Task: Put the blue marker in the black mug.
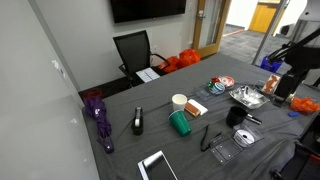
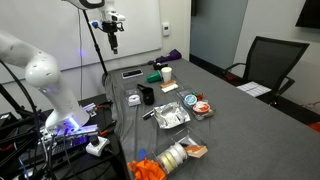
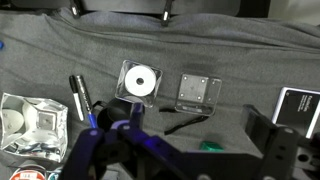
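Fingers high over the desk, marker not yet picked up.

Wrist view: fingers (image 3: 268, 135) come in along the bottom edge, spread wide apart, with nothing between them. The blue marker (image 3: 79, 96) lies flat on the grey desk (image 3: 250, 55), left of centre in the frame, just left of a clear disc case (image 3: 138, 82) and right of a crumpled foil tray (image 3: 30, 125) in the lower left corner. The marker is clear of the fingers. In both exterior views the black mug (image 1: 236, 115) (image 2: 146, 96) stands upright on the desk. It sits right of centre in one frame, near the green cup (image 1: 180, 122) and the white paper cup (image 1: 179, 100), and left of centre in the other. In the wrist view the mug shows just below the disc case, partly behind the left finger. The marker is small but can be made out in the exterior views.
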`<state>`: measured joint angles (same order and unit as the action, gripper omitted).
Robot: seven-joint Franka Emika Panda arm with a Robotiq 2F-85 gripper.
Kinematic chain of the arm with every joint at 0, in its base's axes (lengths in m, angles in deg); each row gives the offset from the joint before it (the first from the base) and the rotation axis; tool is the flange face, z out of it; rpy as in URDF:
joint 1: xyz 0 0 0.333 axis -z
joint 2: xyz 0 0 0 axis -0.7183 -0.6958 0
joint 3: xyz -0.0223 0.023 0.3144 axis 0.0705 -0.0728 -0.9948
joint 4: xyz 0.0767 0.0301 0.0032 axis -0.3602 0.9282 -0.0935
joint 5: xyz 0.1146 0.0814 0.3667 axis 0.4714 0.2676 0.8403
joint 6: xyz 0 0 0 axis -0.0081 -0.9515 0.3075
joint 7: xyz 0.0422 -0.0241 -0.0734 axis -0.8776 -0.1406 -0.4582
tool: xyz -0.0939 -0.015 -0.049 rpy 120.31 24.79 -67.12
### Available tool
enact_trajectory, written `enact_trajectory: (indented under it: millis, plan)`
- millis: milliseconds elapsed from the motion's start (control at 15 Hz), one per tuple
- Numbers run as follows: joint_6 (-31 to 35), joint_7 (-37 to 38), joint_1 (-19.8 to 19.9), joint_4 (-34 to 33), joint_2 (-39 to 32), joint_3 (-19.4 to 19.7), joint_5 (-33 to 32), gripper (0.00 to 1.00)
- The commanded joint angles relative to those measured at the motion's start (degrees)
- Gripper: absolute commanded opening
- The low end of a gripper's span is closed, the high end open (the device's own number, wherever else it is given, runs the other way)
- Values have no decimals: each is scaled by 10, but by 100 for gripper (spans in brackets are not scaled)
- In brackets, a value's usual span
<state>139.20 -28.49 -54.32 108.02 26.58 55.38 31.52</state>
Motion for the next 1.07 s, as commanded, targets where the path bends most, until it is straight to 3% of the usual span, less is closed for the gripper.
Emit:
enact_trajectory:
  millis: [0,267,667,800,1000]
  plan:
    - [106,-48,6,60,-5,33,9,100]
    - [170,-96,14,99,-15,71,-3,100]
    - [153,-189,42,106,-22,138,-23,100]
    - [170,-216,48,111,-28,151,-29,100]
    - [152,-192,46,104,-18,140,-20,100]
